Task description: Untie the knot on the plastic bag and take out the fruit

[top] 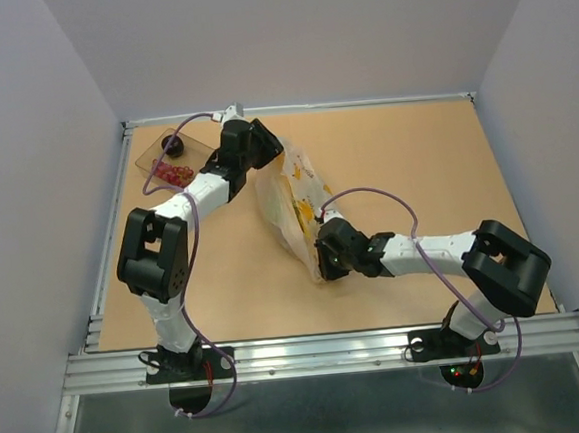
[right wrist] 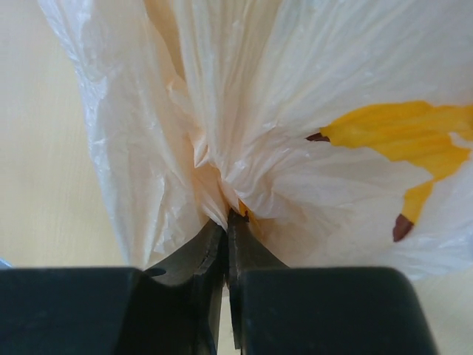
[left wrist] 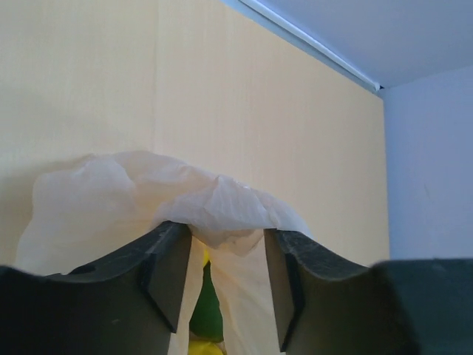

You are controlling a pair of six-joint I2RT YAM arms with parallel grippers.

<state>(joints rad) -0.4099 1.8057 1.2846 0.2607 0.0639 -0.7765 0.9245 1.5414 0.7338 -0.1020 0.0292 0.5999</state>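
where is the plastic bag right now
In the top view the plastic bag lies mid-table, between the left gripper at its far end and the right gripper pinching its near end.

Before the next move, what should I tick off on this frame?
1. Right claw shut on the bag's bunched plastic: ok.
2. Left claw gripping the bag's far end: cannot tell; its fingers stand apart with film between them.
3. Knot undone: cannot tell, hidden in the folds.
4. Fruit taken out: not ok, green and yellow pieces show inside the bag.
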